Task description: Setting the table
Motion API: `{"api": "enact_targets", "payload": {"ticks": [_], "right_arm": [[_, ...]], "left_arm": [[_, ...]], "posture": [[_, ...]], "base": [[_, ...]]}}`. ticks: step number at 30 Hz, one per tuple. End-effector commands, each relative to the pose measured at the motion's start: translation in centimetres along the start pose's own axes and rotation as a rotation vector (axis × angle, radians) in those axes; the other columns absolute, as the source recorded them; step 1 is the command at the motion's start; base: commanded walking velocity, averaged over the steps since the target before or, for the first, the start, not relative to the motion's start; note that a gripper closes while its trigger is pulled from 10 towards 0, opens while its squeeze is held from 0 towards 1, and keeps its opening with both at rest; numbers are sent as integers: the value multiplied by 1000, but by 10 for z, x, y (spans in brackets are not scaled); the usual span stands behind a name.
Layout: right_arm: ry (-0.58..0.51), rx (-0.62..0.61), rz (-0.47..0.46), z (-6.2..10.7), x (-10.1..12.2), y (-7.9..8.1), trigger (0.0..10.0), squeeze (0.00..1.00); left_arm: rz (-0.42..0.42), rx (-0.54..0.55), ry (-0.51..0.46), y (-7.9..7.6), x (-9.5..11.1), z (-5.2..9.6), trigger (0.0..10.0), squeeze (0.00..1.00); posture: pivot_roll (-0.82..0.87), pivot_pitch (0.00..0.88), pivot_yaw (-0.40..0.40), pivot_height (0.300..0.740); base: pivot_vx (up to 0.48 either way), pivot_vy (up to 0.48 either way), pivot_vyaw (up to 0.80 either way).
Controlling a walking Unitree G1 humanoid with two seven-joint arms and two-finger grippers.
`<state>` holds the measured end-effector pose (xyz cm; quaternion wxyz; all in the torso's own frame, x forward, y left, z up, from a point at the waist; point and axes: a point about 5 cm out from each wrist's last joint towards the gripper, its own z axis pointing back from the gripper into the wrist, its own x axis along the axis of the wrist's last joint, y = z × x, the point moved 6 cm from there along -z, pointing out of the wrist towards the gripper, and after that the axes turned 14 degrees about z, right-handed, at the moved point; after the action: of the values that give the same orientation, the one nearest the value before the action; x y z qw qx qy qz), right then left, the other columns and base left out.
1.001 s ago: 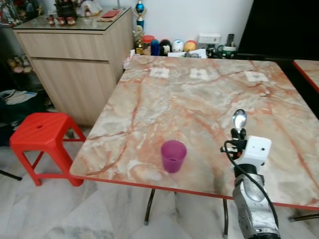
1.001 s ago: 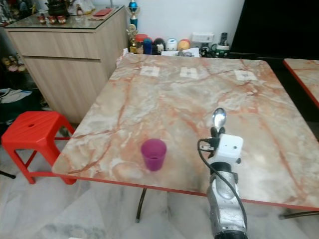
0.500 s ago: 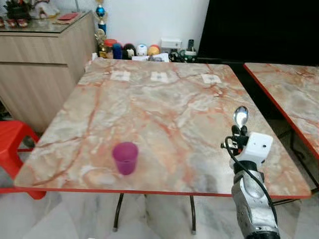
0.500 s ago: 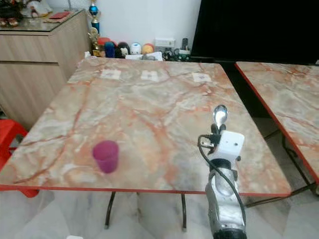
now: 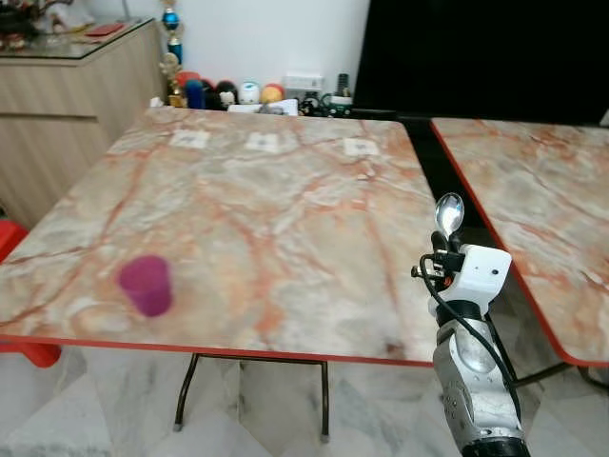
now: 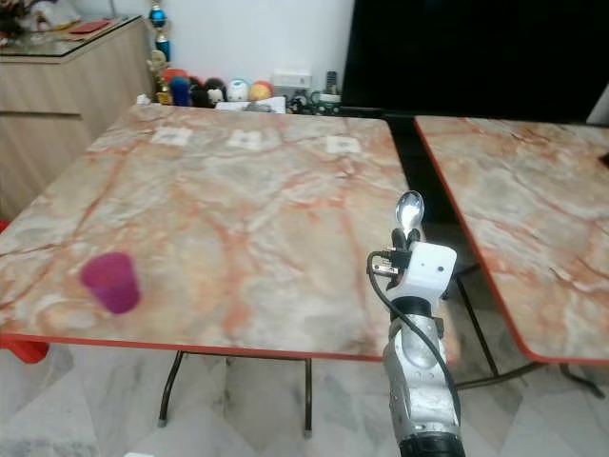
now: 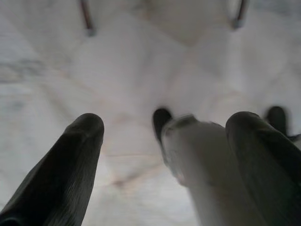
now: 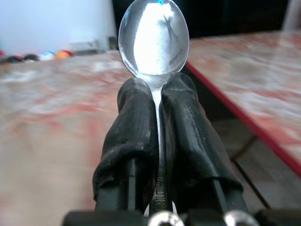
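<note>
Off the near right corner of the orange-veined marble table with its red rim (image 5: 285,345), raised on the silver right arm: the right gripper (image 8: 157,122), black fingers (image 8: 132,127) pressed together on the stem of a polished steel spoon (image 5: 448,213). Bowl up, handle down between the pads, hollow face turned toward the wrist camera. Probably held upright like this for carrying, so that the bowl stays clear of the table edge and the stem stays pinned along the full length of the fingers rather than at one spot. Nothing of the spoon touching the marble; bowl standing just above the fingertips, over the gap between this table and a second marble table (image 5: 533,190) to the right.

Well apart to the left, near the front edge of the first table: a small purple plastic cup (image 5: 146,284), upright, blurred. Likely being left behind, with the spoon carried away from it toward the second table; a tilt to horizontal judged necessary before release.

Down at the robot's side, over pale floor tiles: the left gripper (image 7: 164,141), fingers spread apart. Something pale and blurred near one finger, impossible to identify, not clearly held.

Along the far edge of the table: a row of small coloured jars and ornaments (image 5: 214,93).
</note>
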<state>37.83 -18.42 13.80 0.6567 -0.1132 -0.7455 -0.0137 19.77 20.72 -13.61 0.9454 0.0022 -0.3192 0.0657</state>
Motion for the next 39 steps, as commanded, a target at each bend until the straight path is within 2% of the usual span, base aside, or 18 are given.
{"api": "enact_targets", "payload": {"ticks": [1, 39], "right_arm": [[-25, -10, -3, -3, 9, -1, 10000, 0], [-37, -33, 4, -9, 15, -5, 10000, 0]], "left_arm": [[-9, -3, 29, 0, -9, 1, 10000, 0], [-2, -4, 28, 1, -8, 1, 10000, 0]], "posture": [[-17, 49, -9, 740], [-29, 66, -5, 740]], "base": [[0, -472, 0], [0, -472, 0]]}}
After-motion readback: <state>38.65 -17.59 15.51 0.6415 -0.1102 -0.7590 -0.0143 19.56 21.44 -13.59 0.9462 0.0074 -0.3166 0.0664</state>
